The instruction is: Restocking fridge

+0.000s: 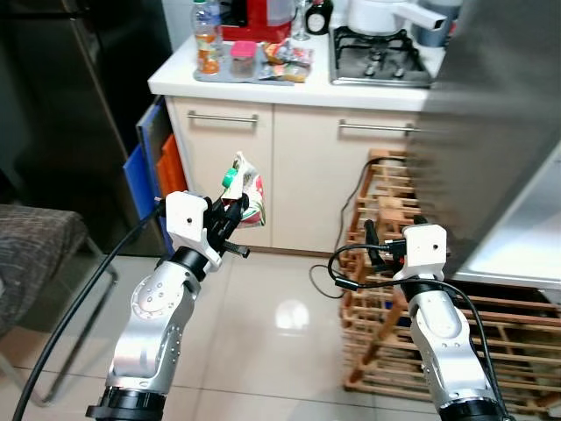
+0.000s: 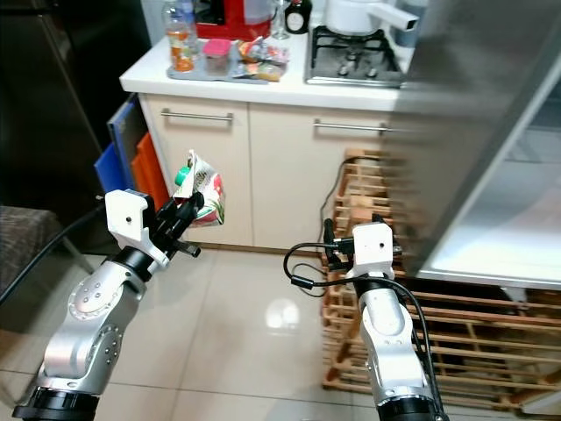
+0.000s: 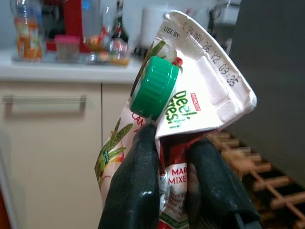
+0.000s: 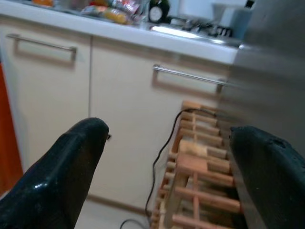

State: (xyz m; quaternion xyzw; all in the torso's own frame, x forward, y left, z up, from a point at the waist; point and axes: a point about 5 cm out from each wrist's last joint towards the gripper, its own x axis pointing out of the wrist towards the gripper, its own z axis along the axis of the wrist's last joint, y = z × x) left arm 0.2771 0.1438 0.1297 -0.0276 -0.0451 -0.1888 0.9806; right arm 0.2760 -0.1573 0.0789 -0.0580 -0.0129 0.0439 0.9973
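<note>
Green-capped printed juice carton [image 3: 183,119] sits clamped in the left gripper [image 1: 230,221], carry stage; right gripper [image 4: 167,167] spread empty. Next: turn toward the grey fridge door [image 1: 500,114].

The grey steel fridge door [image 1: 491,132] at the right is blurred and cut off by the frame's edge. The crumpled green-capped juice carton [image 3: 181,124] has its lower part hidden behind black fingers [image 3: 131,191], and its small print is partly unreadable. Far countertop items [image 1: 263,57] are small but identifiable.
</note>
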